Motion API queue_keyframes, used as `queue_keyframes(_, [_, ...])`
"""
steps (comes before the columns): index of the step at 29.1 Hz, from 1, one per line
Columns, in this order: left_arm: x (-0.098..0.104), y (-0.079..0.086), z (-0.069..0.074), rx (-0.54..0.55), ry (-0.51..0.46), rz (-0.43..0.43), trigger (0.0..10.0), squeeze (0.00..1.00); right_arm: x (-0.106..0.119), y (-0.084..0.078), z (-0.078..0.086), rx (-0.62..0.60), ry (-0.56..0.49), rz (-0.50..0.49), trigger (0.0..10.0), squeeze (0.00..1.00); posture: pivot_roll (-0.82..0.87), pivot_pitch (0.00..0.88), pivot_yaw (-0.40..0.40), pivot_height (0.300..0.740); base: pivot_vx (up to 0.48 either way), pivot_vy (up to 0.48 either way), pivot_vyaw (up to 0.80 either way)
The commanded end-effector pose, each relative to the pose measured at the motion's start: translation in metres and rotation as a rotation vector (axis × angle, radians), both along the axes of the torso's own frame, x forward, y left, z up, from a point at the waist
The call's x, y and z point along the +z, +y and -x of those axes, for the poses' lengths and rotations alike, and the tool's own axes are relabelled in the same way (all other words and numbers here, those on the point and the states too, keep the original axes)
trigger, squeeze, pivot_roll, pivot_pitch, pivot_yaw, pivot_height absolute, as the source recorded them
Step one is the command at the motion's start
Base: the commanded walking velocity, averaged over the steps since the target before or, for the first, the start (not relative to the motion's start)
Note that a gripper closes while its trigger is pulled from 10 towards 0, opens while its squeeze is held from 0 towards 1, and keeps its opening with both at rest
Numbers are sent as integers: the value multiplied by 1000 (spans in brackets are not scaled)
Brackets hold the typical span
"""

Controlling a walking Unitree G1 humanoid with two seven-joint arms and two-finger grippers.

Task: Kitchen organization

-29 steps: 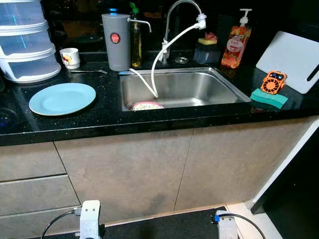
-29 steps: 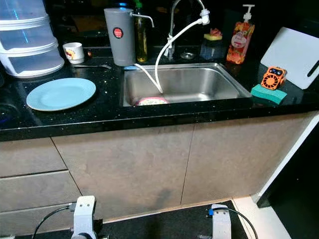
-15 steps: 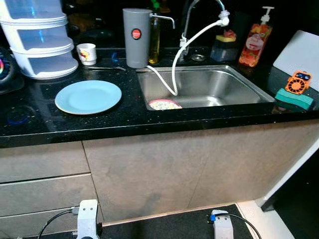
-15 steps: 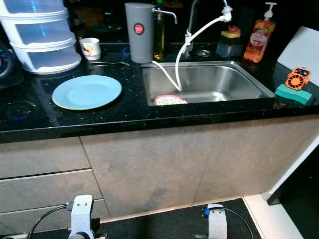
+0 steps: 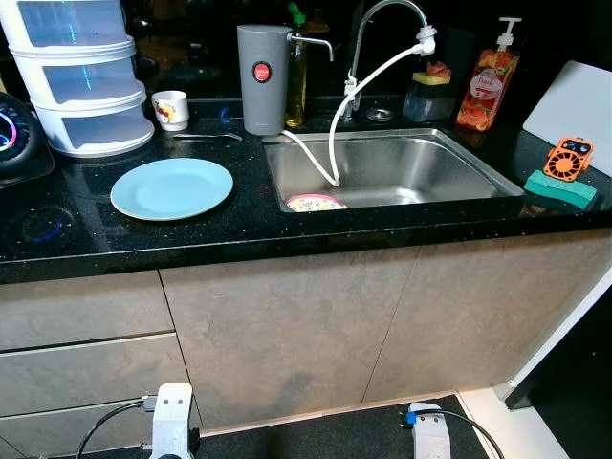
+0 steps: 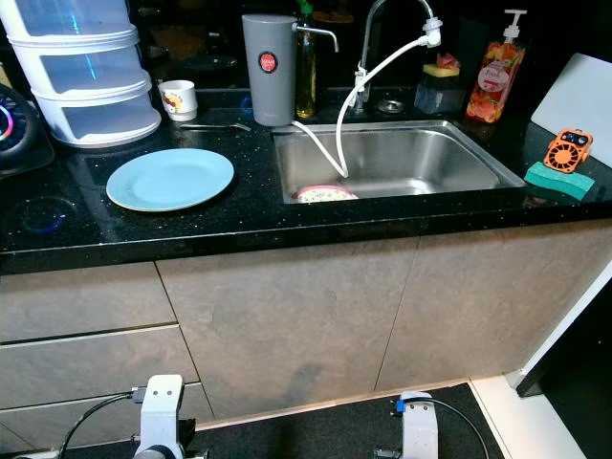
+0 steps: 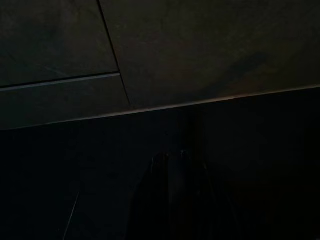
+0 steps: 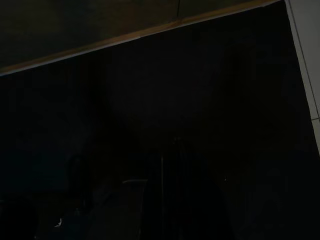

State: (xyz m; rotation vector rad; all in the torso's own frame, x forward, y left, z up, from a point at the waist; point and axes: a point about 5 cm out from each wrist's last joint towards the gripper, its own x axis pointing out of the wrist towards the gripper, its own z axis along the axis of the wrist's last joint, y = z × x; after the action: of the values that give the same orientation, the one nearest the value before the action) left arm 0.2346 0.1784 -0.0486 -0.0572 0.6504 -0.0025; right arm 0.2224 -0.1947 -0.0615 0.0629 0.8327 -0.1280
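**Kitchen worktop and sink: both arms low and idle**

Black speckled worktop [image 5: 191, 239] runs the full width above beige cabinet fronts [image 5: 287, 325]. A light blue plate [image 5: 172, 187] lies flat on it, left of the steel sink [image 5: 402, 167], with bare worktop all round it and between it and the front edge. Behind the plate stands a stack of clear plastic containers [image 5: 81, 76]; just beside the stack, a small white cup [image 5: 171, 109] with a printed pattern, too small to read. A grey water filter canister [image 5: 262, 78] stands at the sink's rear left corner; it bears a round red label whose writing is illegible. A white hose [image 5: 368, 81] runs from the tap [image 5: 387, 19] down into the basin, where a patterned dish [image 5: 315, 202] lies against the near wall. An orange soap pump bottle [image 5: 489, 81] stands behind the sink; its label cannot be read. At the right, a green sponge [image 5: 558, 189] sits at the worktop's edge with an orange fan-shaped object [image 5: 567, 157] on it, before a white cutting board [image 5: 574, 100].

The left gripper [image 7: 172, 165] and right gripper [image 8: 170, 150] hang low before the cabinets over dark floor. The wrist views are very dark; the left fingers appear pressed together, though shade makes this uncertain. Whether the right fingers are spread or pressed together, I cannot tell.
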Motion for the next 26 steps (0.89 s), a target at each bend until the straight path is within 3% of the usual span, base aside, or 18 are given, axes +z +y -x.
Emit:
queue_keyframes(1, [-2, -3, 2, -15, 21, 3, 10000, 0, 2, -1, -3, -3, -10, -6, 10000, 0, -40, 56, 13, 740, 0, 0, 0])
queue_keyframes(8, [-1, -6, 0, -52, 18, -8, 10000, 0, 15, 8, -23, 82, -85, -73, 10000, 0, -36, 53, 25, 740, 0, 0, 0])
queue_keyframes(13, [1, -3, -3, -50, 8, -9, 10000, 0, 27, -4, -35, 18, -144, -128, 10000, 0, -36, 36, 42, 740, 0, 0, 0])
queue_keyframes(18, [-1, -4, -1, -62, 33, -22, 10000, 0, 21, -10, -28, 10, -100, -38, 10000, 0, -36, 28, 52, 740, 0, 0, 0])
queue_keyframes(22, [-5, -2, 4, -45, 51, -18, 10000, 0, 15, -2, -22, -63, -90, -74, 10000, 0, -41, 26, 51, 740, 0, 0, 0])
queue_keyframes(26, [-7, -2, 7, -28, 65, -11, 10000, 0, 7, 8, -12, -11, -45, -59, 10000, 0, -39, 26, 48, 740, 0, 0, 0])
